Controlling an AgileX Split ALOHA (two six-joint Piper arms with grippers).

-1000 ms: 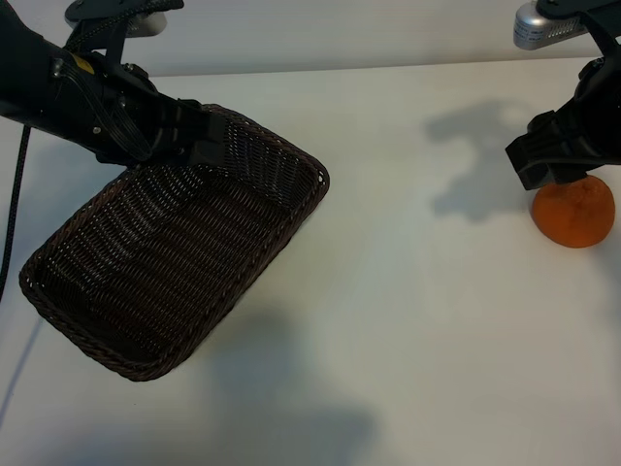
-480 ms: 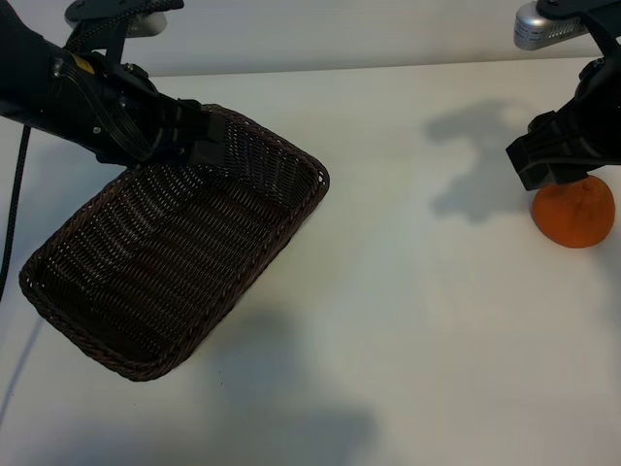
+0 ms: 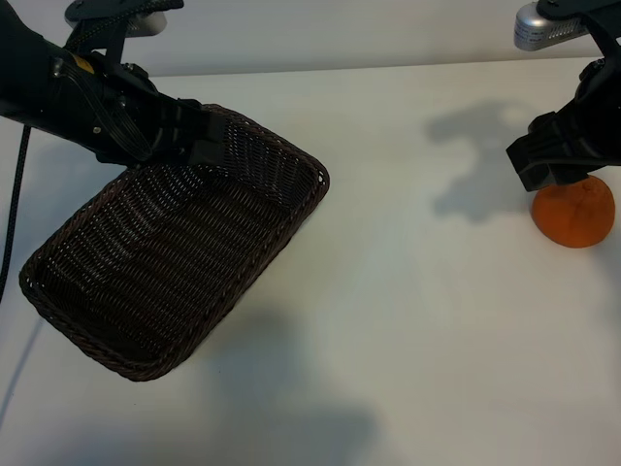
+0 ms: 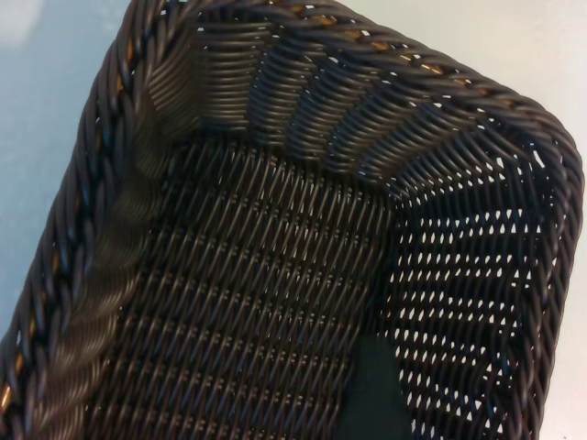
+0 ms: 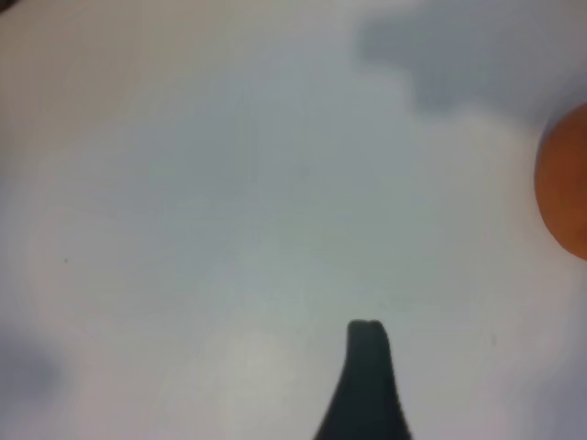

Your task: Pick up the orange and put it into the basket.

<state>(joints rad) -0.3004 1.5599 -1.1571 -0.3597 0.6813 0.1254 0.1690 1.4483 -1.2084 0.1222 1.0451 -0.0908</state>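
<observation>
I see the orange (image 3: 574,215) sitting on the white counter (image 3: 408,291) at the far right, well apart from the basket (image 3: 175,252). The right gripper (image 3: 558,160) hangs just above and beside the fruit, overlapping its upper edge in the exterior view; its jaws stand wide with nothing between them (in the right wrist view one dark fingertip (image 5: 367,367) shows over bare counter, the orange (image 5: 567,183) off at the frame edge). The wicker basket lies on the left side of the counter, angled, with nothing in it. The left gripper (image 3: 189,141) is at the basket's far corner, jaws set wide; I cannot tell whether they touch the rim. The left wrist view looks into the woven interior (image 4: 275,275).
</observation>
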